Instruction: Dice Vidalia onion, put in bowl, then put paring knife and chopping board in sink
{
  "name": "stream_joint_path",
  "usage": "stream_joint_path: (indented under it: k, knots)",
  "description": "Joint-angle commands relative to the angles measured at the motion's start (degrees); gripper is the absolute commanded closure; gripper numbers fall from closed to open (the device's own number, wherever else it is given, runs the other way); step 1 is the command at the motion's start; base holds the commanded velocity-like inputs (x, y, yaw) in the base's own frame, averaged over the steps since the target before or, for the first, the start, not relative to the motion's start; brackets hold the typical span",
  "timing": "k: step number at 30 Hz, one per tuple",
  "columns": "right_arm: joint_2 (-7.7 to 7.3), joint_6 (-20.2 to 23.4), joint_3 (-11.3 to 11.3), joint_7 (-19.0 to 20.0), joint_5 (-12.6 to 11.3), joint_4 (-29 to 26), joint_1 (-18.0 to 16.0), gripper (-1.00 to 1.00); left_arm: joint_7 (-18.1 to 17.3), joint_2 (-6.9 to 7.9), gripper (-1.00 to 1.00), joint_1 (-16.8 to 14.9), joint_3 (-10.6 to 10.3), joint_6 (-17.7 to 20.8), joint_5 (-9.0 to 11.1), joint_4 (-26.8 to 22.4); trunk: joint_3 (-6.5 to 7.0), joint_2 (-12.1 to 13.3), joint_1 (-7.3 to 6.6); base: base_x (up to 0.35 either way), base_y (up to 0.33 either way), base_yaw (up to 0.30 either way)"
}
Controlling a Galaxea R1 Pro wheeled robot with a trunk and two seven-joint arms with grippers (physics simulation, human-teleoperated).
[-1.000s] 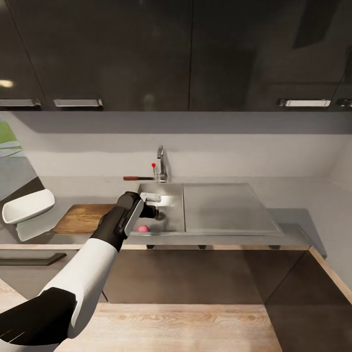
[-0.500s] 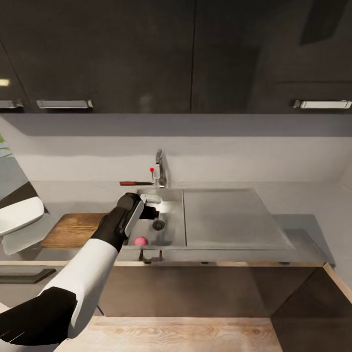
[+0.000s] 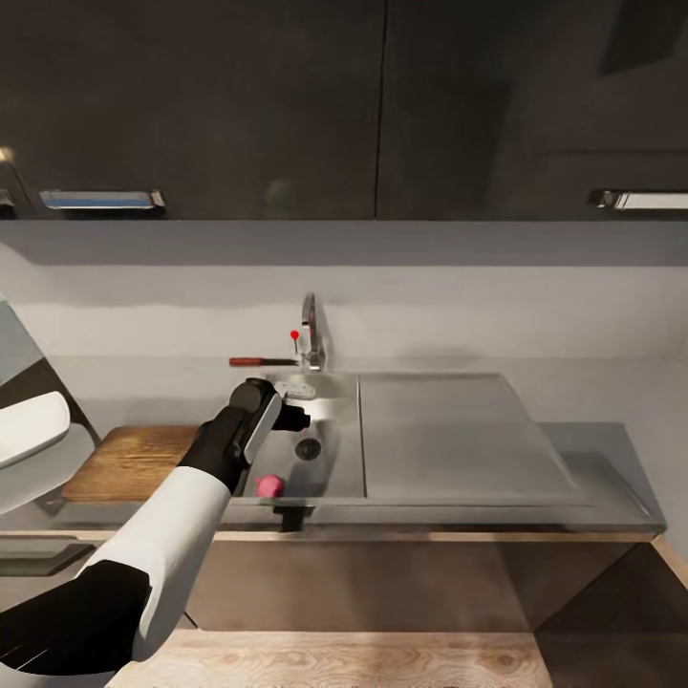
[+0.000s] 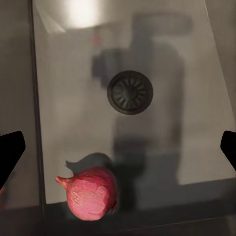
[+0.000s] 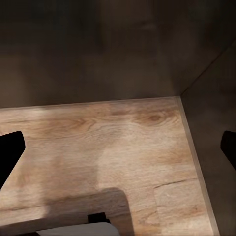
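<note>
Soft, dim light is falling from above; glare is brightening the sink [image 3: 336, 449] basin's rear, the onion [image 4: 91, 192] is casting a faint shadow, renders slightly blurry.

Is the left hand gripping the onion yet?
No: in the left wrist view the onion lies on the sink floor, clear of both fingertips.

onion [image 3: 271, 485] in sink [image 3: 330, 449] near front wall, drain [image 3: 307, 447] behind it, left gripper [image 3: 298, 404] above basin, chopping board [image 3: 124, 462] left of sink, bowl [image 3: 27, 427] further left, paring knife [image 3: 260, 361] on surface behind sink, beside faucet [image 3: 311, 330]
</note>
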Motion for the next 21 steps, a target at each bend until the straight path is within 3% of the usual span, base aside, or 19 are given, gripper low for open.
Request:
stream_joint_path:
  k: [1, 21]
  knots:
    - [0.02, 0.0, 0.0, -0.3, 0.3, -0.1, 0.0, -1.00, 0.6, 0.01, -1.00, -0.1, -0.1, 0.2, 0.6, 0.0, -0.20, -0.1, 0.03, 0.003, 0.000, 0.000]
    - [0.02, 0.0, 0.0, -0.3, 0.3, -0.1, 0.0, -1.00, 0.6, 0.01, -1.00, -0.1, -0.1, -1.0, 0.6, 3.5, -2.02, -0.1, 0.03, 0.000, 0.000, 0.000]
